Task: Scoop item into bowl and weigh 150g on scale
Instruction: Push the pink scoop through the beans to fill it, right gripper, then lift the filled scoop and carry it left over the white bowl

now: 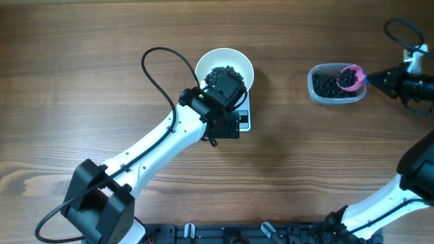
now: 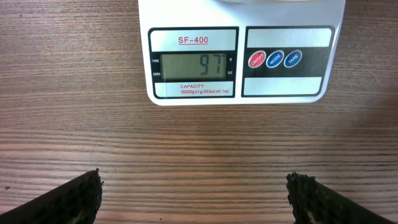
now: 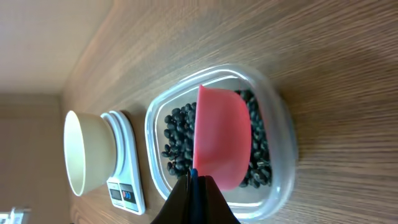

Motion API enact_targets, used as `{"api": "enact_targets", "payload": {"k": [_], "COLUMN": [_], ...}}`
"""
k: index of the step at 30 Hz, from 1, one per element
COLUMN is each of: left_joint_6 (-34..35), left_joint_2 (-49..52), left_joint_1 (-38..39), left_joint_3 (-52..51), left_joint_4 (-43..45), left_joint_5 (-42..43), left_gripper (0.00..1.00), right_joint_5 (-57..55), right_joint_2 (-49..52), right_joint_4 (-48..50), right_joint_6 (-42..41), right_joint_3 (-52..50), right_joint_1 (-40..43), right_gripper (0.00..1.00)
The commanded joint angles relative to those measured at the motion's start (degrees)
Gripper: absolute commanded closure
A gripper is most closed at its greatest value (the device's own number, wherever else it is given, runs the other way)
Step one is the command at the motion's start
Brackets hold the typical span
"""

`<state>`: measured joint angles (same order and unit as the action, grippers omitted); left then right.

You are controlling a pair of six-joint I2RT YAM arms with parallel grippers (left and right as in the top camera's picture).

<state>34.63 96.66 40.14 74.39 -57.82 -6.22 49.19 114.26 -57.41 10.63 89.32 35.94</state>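
Currently the white bowl [image 1: 239, 57] sits on the scale [image 2: 239, 62], holding a heap of black beans [image 1: 222, 70], and the display [image 2: 194, 65] reads 97. The left gripper [image 2: 196, 193] hangs at the scale's 6 o'clock, jaws spread wide and empty. At the bowl's 3 o'clock, the right gripper [image 3: 194, 190] is clenched on the pink scoop [image 3: 221, 137], which is held above the clear tub [image 3: 281, 124].

Beans [image 3: 177, 134] are black, bowl [image 3: 93, 149] and scale [image 2: 283, 86] white, scoop [image 3: 222, 137] pink, its handle [image 3: 193, 177] seemingly blue, table [image 2: 199, 149] wood-grained brown.
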Motion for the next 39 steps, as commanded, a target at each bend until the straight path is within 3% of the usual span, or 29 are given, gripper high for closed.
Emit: {"api": "enact_targets", "payload": {"k": [1, 11, 21, 33, 39], "left_joint_6": [0.6, 0.6, 0.6, 0.6, 0.6], "left_joint_2": [0.4, 0.4, 0.4, 0.4, 0.4], "left_joint_1": [0.3, 0.3, 0.3, 0.3, 0.3], "left_joint_3": [-0.3, -0.3, -0.3, -0.3, -0.3], "left_joint_4": [0.0, 0.0, 0.0, 0.0, 0.0], "left_joint_5": [-1.2, -1.2, -1.2, -1.2, -1.2], "left_gripper": [0.0, 0.0, 0.0, 0.0, 0.0], "right_joint_5": [5.3, 10.6, 32.2, 29.8, 13.9], "right_joint_2": [0.7, 0.7, 0.7, 0.7, 0.7], "right_joint_4": [-0.2, -3.3, -3.1, 2.8, 9.4], "right_joint_6": [1.4, 5.9, 8.9, 8.6, 2.4], "right_joint_3": [-0.3, -0.3, -0.3, -0.3, -0.3], "right_joint_1": [1.1, 1.2, -0.7, -20.8, -33.0], "right_gripper": [0.96, 0.96, 0.96, 0.96, 0.96]}}
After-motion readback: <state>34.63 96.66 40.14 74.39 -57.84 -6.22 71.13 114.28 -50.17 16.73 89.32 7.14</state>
